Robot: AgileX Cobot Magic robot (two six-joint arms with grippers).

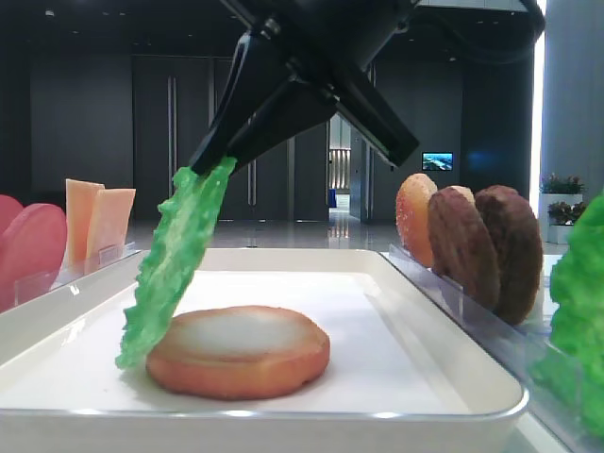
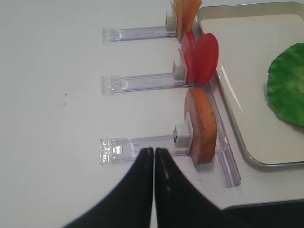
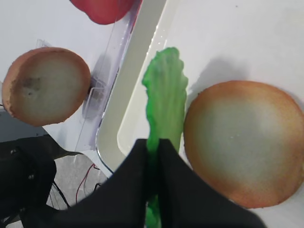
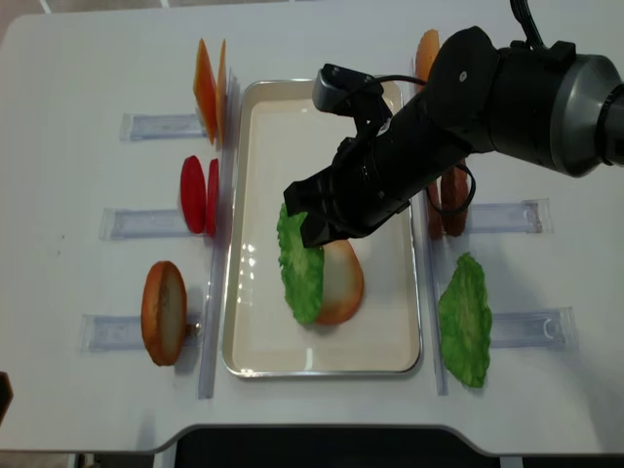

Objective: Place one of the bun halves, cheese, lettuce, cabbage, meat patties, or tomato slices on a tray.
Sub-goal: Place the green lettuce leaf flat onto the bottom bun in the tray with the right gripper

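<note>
In the exterior high view, a round golden-brown bun half [image 1: 238,351] is seen lying nearest on the white rimmed tray [image 1: 453,396]. A ruffled green lettuce leaf [image 1: 175,260] is held edge-on, its long axis near vertical, pinched by the right gripper [image 1: 212,168]; its lower tip is beside the bun's left edge, contact unclear.

In the right wrist view, the leaf's pinched end is hidden between the shut fingers.

In the left wrist view, the left gripper [image 2: 154,153] is closed on nothing.

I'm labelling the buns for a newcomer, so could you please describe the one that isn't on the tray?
Start at the white tray in the middle of the table. Along its left side stand three clear holders; the nearest one holds the bun half on edge. Unlike the bun lying flat on the tray, it stands upright, and the red slices stand next door.
</note>
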